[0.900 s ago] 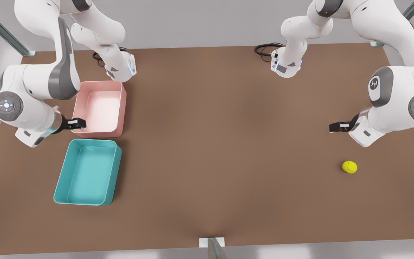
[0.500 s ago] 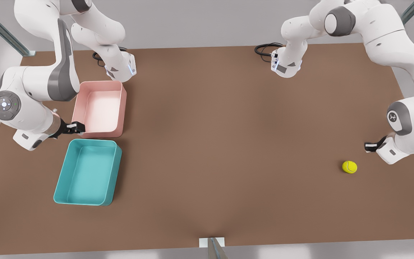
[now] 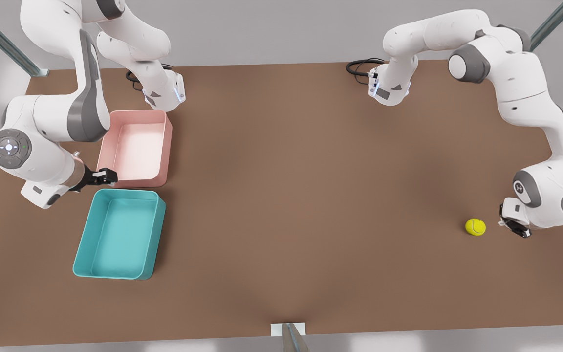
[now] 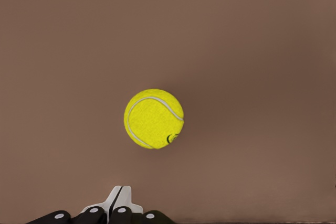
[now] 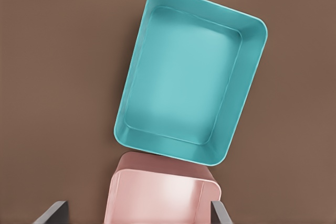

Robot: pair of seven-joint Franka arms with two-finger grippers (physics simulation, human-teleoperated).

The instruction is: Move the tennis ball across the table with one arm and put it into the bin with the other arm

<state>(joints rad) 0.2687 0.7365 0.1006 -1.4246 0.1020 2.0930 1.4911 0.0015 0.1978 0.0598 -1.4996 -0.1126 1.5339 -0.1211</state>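
- Where the table's end lies on the front view's right, the left gripper (image 3: 515, 226) hangs low just beside the tennis ball (image 3: 475, 227), apart from it; in its wrist view the fingertips (image 4: 119, 203) meet with no gap between them, so the jaws are closed on nothing.
- The tennis ball (image 4: 154, 118) rests on the bare table (image 3: 311, 195), a pale seam curving over its yellow-green surface; it lies a little ahead of the fingertips, untouched, and far from both tubs.
- The left arm reaches out from its base at the far edge, bending round the front view's right side down to the ball.
- On the front view's left, the right gripper (image 3: 107, 176) hangs above the near edge of the pink tub (image 3: 137, 146), close to the gap between the two tubs; its wrist view shows two grey finger edges (image 5: 52, 212) set well apart at the sides, so the jaws stand wide, holding nothing.
- The bin (image 3: 120, 234), teal with rounded corners, lies on the table just in front of the pink tub; from the right wrist the bin (image 5: 191, 77) and the pink tub (image 5: 163, 192) look nearly touching at one corner, though whether they meet I cannot tell.
- Nothing lies in the bin; the ball is at the opposite end of the table.
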